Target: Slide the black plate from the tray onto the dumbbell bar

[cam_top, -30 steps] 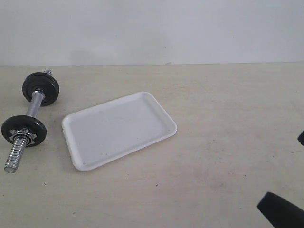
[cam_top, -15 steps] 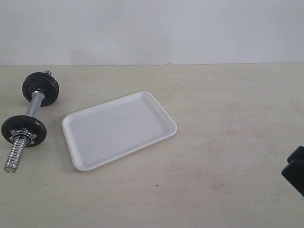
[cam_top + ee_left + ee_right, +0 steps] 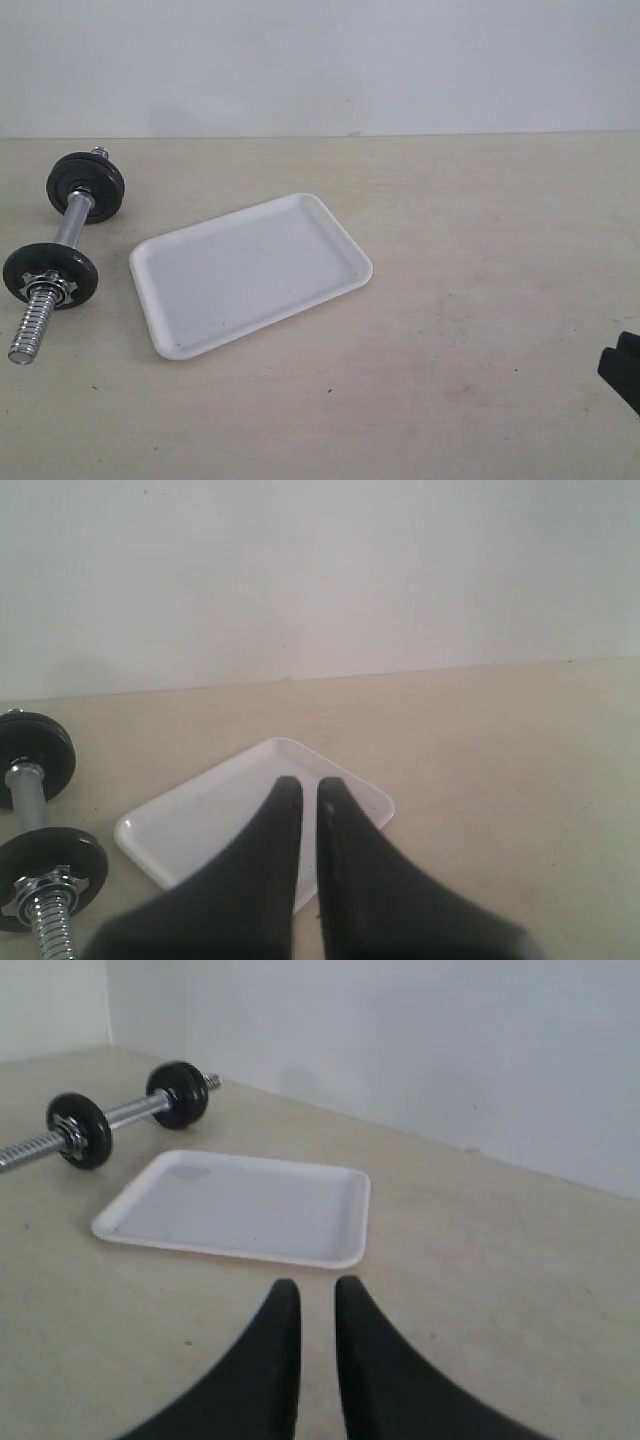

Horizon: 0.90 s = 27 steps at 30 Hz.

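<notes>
Along the left edge of the bench lay the dumbbell bar, with the black plate sitting on its far end, toward the far left corner (a second disc sat nearer, against a star collar). The tray lay just beside the bar. The left gripper was closed, tips nearly touching; the right gripper, by the right edge, likewise.
</notes>
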Each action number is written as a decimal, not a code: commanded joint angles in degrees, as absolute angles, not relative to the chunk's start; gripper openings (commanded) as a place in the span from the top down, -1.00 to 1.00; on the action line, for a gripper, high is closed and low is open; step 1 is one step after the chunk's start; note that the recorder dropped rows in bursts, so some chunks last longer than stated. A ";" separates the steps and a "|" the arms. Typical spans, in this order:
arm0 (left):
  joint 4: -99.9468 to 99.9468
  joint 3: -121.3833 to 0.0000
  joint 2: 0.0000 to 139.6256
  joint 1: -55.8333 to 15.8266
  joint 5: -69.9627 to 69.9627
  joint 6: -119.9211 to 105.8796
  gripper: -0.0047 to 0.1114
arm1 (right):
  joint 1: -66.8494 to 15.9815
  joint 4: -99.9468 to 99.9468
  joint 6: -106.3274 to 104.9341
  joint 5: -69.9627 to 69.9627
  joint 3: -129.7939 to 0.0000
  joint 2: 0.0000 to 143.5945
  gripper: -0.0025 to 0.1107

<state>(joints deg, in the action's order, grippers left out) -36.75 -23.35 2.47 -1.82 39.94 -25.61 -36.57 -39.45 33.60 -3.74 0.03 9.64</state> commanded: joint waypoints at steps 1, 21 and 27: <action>-37.09 -23.03 2.12 -1.78 39.92 -25.28 0.83 | -36.55 -38.92 33.08 -5.90 0.00 9.25 0.74; -37.09 -23.03 2.12 -1.78 39.92 -25.28 0.83 | -31.56 -36.03 34.38 -10.01 0.00 2.32 0.75; -37.09 -23.03 2.12 -1.78 39.92 -25.28 0.83 | -24.04 -33.10 36.96 -9.41 0.00 0.00 0.96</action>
